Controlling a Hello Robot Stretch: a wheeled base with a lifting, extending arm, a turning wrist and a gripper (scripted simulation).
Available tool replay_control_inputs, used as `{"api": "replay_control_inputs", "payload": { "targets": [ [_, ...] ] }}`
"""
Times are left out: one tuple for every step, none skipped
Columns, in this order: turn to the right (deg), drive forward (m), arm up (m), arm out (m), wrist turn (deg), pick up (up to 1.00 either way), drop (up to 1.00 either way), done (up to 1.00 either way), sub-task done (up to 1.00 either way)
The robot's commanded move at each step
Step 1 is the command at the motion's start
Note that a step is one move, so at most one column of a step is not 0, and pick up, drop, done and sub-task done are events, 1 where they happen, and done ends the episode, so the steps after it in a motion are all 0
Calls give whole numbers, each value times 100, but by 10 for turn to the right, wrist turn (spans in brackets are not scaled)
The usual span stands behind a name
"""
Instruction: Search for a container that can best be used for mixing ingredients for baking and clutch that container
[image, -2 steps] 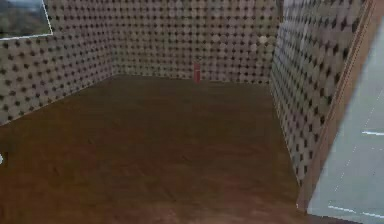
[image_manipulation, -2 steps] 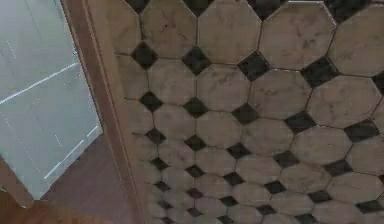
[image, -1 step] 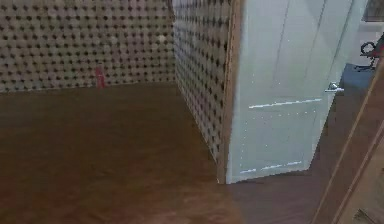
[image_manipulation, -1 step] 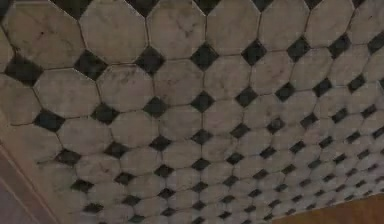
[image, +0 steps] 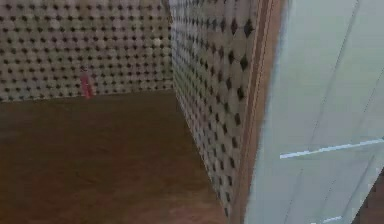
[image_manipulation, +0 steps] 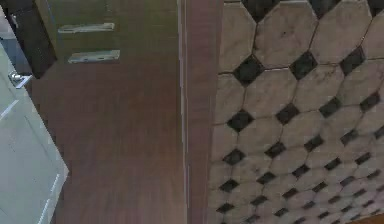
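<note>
We cannot tell how our jaws stand, nor where a mixing container lies relative to them. Ahead, a small red thing (image: 86, 84) stands on the wooden floor (image: 100, 150) by the far tiled wall (image: 60, 50), with a white door (image: 320, 110) close at the forward view's right. In the arm side view, drawer fronts (image_manipulation: 88, 42) sit beyond the floor.
</note>
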Motion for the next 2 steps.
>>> {"api": "replay_control_inputs", "payload": {
  "targets": [
    [450, 0, 0, 0, 0, 0, 0, 0, 0],
    [300, 0, 0, 0, 0, 0, 0, 0, 0]
  ]
}}
